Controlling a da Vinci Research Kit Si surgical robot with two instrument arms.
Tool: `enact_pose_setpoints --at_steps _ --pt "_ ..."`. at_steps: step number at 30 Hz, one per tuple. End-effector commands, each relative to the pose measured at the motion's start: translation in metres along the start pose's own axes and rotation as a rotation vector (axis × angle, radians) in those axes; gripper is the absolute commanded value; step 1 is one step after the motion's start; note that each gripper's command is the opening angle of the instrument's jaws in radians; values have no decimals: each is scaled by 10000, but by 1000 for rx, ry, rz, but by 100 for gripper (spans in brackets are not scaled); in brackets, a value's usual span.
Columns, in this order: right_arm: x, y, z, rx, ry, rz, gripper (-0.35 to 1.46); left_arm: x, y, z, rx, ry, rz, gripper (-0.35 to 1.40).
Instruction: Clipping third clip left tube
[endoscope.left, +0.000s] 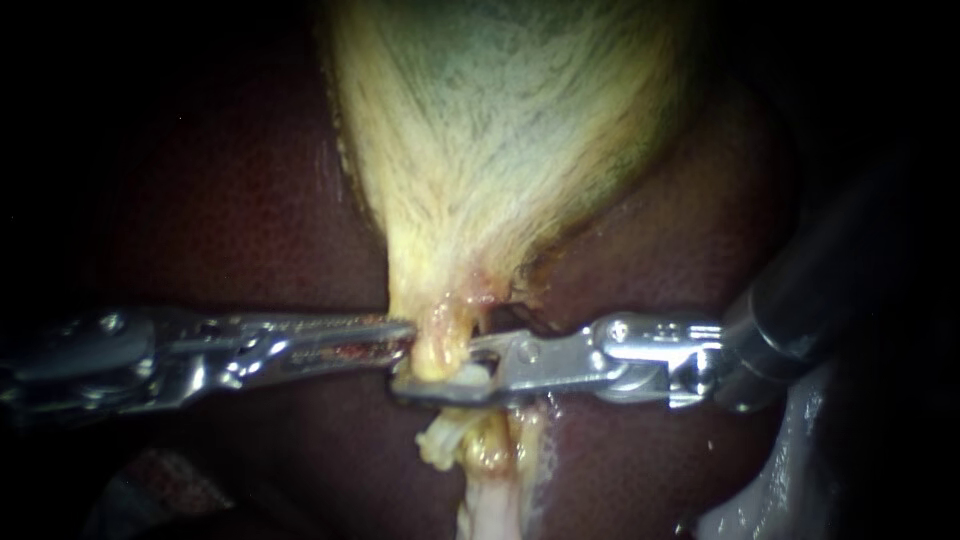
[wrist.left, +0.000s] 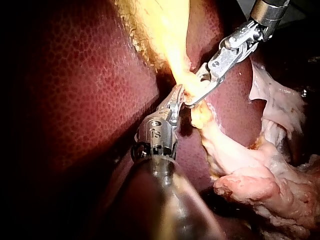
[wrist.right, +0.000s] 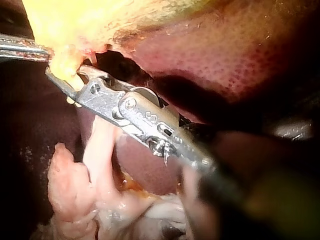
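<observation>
Tube (endoscope.left: 443, 350) hangs from narrow end of gallbladder (endoscope.left: 500, 130), mid-scene, w/ dark red liver (endoscope.left: 230, 200) behind and on both sides. It's a short yellow stalk, and both instruments meet on it.

Left instrument (endoscope.left: 400, 338) comes in level. Its jaws are pressed nearly together, tips pinching the tube's edge just where the gallbladder tapers off. Red smears on the jaw faces.

Right instrument (endoscope.left: 437, 370) comes in from the opposite side, a bit lower on the tube. Jaws spread, straddling the tube: longer jaw crosses in front, other sits behind, gap showing btwn them. Tube lies in that gap. Small white bit there too, can't tell what.

Right wrist view: tube (wrist.right: 65, 66) sits btwn the right instrument (wrist.right: 65, 73) jaws, left instrument (wrist.right: 45, 51) tip touching it just beside them.

Left wrist view: left instrument (wrist.left: 179, 95) and right instrument (wrist.left: 195, 90) tips nearly touching.

Past the jaws the tube runs into pale ragged tissue (endoscope.left: 485, 500).
</observation>
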Motion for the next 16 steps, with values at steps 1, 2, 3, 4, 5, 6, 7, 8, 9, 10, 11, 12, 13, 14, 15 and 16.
enact_pose_setpoints --at_steps 1,2,3,4,5,6,7,8,9,10,11,12,13,14,15,16 --pt "-2 1 0 -4 0 1 -35 0 0 0 0 0 0 -30" --pt "-4 1 1 -5 0 0 -35 0 0 0 0 0 0 -30" --pt "-5 1 1 -5 -1 -1 -35 0 0 0 0 0 0 -30" --pt "-7 0 2 -8 0 -3 -35 0 0 0 0 0 0 -30" --pt "-10 -1 4 -6 -1 -11 -35 0 0 0 0 0 0 -30" --pt "-12 -2 5 -6 -1 -12 -35 0 0 0 0 0 0 -30" --pt "-13 -3 7 -1 -3 -13 -35 0 0 1 0 0 0 -30" --pt "-14 -4 7 2 -3 -14 -35 0 0 1 0 0 0 -30" --pt "-14 -4 8 5 -4 -8 -35 0 0 1 0 0 0 -30" --pt "-14 -4 8 8 -5 -8 -35 0 1 1 0 0 0 -30" --pt "-14 -5 9 8 -5 -8 -35 0 1 1 0 0 0 -30" --pt "-14 -5 9 8 -5 -8 -35 0 1 1 0 0 0 -30" --pt "-14 -6 9 9 -5 -9 -35 0 1 1 0 0 0 -30" --pt "-14 -6 9 9 -5 -3 -35 0 1 1 0 0 0 -30" --pt "-14 -7 9 12 -6 -3 -35 0 1 1 0 0 0 -30" --pt "-14 -7 9 12 -6 -3 -35 0 1 2 0 0 0 -30"
